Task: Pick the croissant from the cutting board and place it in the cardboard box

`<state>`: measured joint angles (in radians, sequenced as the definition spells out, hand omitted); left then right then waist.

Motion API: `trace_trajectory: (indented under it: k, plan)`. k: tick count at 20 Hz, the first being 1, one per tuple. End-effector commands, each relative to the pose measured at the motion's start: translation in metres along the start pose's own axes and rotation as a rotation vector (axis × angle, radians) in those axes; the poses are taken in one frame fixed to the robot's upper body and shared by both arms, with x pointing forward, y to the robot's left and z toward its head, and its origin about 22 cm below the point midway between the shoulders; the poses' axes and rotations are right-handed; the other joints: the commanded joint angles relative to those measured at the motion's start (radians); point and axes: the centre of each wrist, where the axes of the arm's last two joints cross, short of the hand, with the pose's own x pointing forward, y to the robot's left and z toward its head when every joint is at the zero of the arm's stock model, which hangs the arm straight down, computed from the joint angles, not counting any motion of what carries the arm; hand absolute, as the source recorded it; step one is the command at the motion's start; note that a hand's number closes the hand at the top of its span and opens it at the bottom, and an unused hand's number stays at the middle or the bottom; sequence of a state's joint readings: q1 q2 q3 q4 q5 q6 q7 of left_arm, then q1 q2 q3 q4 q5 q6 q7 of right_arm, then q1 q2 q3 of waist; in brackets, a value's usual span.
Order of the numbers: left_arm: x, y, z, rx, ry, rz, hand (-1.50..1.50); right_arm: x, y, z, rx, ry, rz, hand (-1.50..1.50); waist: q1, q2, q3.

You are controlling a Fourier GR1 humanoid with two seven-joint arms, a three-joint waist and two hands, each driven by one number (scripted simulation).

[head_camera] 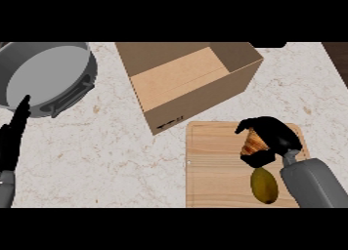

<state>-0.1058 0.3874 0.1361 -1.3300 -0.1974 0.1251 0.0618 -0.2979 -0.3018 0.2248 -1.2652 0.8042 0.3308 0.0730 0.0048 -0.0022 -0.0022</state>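
On the board's (213,171) right half, toward its far edge: croissant (255,145), brown and ridged, partly hidden. Wrapped around it, right hand (274,133), fingers curled over the far side and thumb tucked in at the near side, so closed on the pastry. Cannot tell whether already lifted off the wood or only resting there.

Just nearer on the board, close beside the croissant: oval yellow-green fruit (264,186), untouched, just left of the grey forearm. Just past the board's far-left corner: box (184,73), open at the top, tan floor showing. Well left of the board and farther back: grey pot (40,73). Well left of the board at the view's edge: left hand (7,141), fingers straight, holding nothing, resting.

Likely light, soft and flaky, so easy to carry but easy to crush or tear. Best taken across the thick middle, fingers on one flank and thumb on the other, not by the thin tips, which probably snap off. Probably no slipperiness thanks to the rough crust, though expect crumbs. Keep the squeeze shallow and lift straight up clear of the fruit before swinging toward the box. Mind the box's near wall, standing high above the board.
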Motion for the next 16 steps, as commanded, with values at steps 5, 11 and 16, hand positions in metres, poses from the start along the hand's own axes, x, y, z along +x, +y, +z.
trace_trajectory:
  k: [5,11,16]
  plan:
    - [-0.003,0.001,-0.013,-0.007,0.002,0.007,0.0,-0.012,-0.005,-0.017,-0.172,-0.002,0.097,1.5,-0.002,0.004,0.002]
    - [-0.024,0.0,0.023,0.001,0.02,0.013,0.0,-0.02,-0.009,0.011,-0.329,0.224,0.055,1.5,-0.006,-0.002,0.002]
    - [-0.001,0.002,0.0,0.021,0.007,-0.012,0.0,-0.007,-0.041,0.022,-0.505,0.379,0.112,1.5,-0.014,0.0,0.001]
